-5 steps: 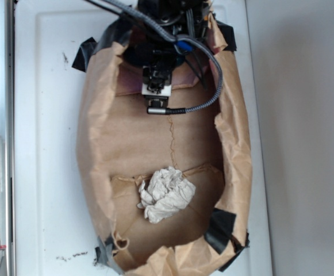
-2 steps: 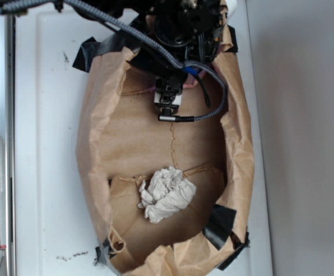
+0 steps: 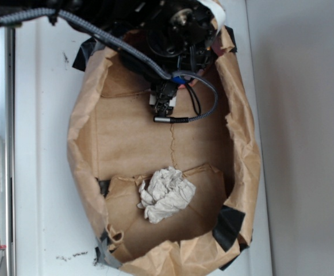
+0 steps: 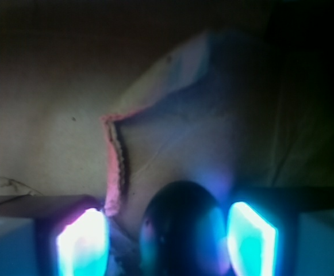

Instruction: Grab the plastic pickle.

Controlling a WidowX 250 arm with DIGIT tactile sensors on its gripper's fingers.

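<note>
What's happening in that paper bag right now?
The WidowX arm is reaching into the far end of the brown paper bag. In the wrist view, the dark plastic pickle sits between the claw fingers, which look open around it, not yet clamped. The crumpled paper wad lies untouched at the bag's other end.

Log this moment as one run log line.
pincer: open, straddling plastic pickle | pickle: not yet gripped | paper wad: untouched | site: open paper bag
</note>
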